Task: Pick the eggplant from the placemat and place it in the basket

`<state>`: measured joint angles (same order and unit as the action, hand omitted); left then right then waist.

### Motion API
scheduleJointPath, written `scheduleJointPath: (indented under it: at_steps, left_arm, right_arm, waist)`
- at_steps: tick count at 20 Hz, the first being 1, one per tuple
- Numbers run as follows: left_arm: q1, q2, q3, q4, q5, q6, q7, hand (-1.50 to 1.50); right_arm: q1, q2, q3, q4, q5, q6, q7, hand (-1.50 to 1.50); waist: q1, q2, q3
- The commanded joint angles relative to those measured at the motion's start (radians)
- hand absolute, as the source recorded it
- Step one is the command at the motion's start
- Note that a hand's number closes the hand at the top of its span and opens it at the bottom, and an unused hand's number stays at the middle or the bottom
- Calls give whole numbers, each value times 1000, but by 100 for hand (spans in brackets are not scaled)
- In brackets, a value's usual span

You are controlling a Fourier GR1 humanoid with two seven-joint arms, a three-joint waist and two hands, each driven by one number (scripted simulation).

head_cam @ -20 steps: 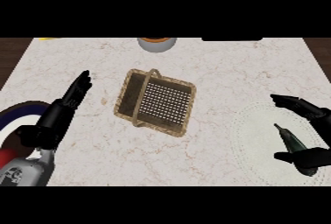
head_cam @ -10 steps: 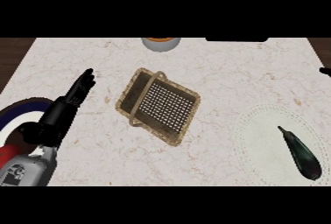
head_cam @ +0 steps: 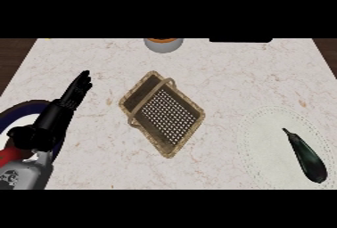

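Note:
A dark, slim eggplant (head_cam: 305,156) lies on a round white placemat (head_cam: 273,133) at the counter's right side. A brown wicker basket (head_cam: 134,97) with a perforated bottom sits in the middle of the counter, turned at an angle, with nothing in it. My left hand (head_cam: 58,116) rests open at the left, fingers straight and pointing up the counter, well apart from the basket. My right hand does not show in the head view.
A bowl (head_cam: 162,44) with an orange inside stands at the counter's far edge, with a dark object (head_cam: 240,40) to its right. A round plate with a dark blue rim (head_cam: 20,109) lies at the left edge under my left forearm.
My right hand, which was beside the eggplant a second ago, has left the view. The basket has turned slightly in place. The left hand stays open.

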<state>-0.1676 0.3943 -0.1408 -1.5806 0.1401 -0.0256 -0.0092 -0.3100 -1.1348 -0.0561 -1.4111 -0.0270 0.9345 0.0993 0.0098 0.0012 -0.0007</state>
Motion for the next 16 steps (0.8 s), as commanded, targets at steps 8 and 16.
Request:
scheduleJointPath:
  at_steps: [8, 16]
  left_arm:
    - [47, -55, 21, -11, -75, -22, -27, 0]
    - [36, -78, 46, -22, -68, -53, 7, 0]
  right_arm:
    - [41, 81, -62, 43, 171, 16, -124, -150]
    - [171, 213, -79, 82, 295, -124, -255, -150]
  waist:
    - [-9, -2, 1]
    - [-13, -2, 2]
